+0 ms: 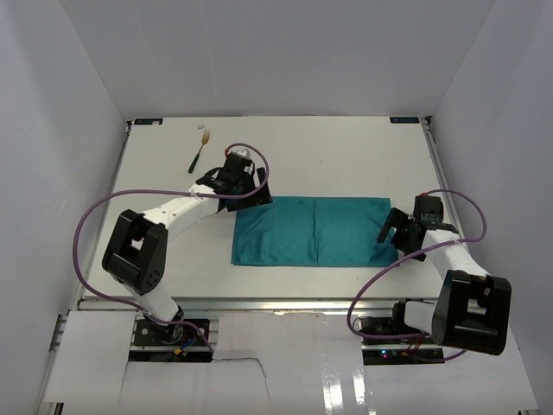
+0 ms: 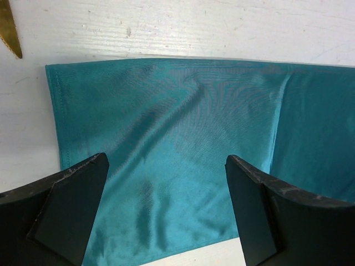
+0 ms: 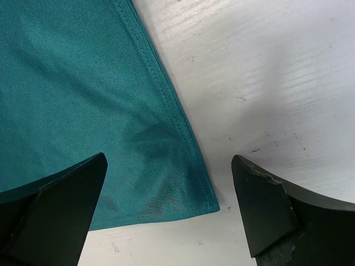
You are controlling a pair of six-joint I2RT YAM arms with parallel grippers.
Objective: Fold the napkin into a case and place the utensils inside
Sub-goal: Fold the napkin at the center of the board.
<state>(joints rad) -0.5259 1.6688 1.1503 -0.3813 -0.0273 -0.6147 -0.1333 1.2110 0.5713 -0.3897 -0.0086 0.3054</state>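
The teal napkin (image 1: 311, 231) lies folded into a wide rectangle mid-table, with a crease down its middle. My left gripper (image 1: 251, 197) is open and empty over the napkin's far left corner; its wrist view (image 2: 166, 160) shows the cloth (image 2: 177, 138) between the jaws. My right gripper (image 1: 390, 230) is open and empty at the napkin's right edge; its wrist view (image 3: 169, 160) shows the hemmed near right corner (image 3: 138, 144). The fork (image 1: 199, 151) lies at the far left. Of the knife only a gold blade tip (image 2: 10, 30) shows; in the top view it is hidden by the left arm.
White walls enclose the white table (image 1: 346, 164) on the left, back and right. Both arms' purple cables (image 1: 86, 225) loop out beside them. The table's near edge runs just in front of the napkin.
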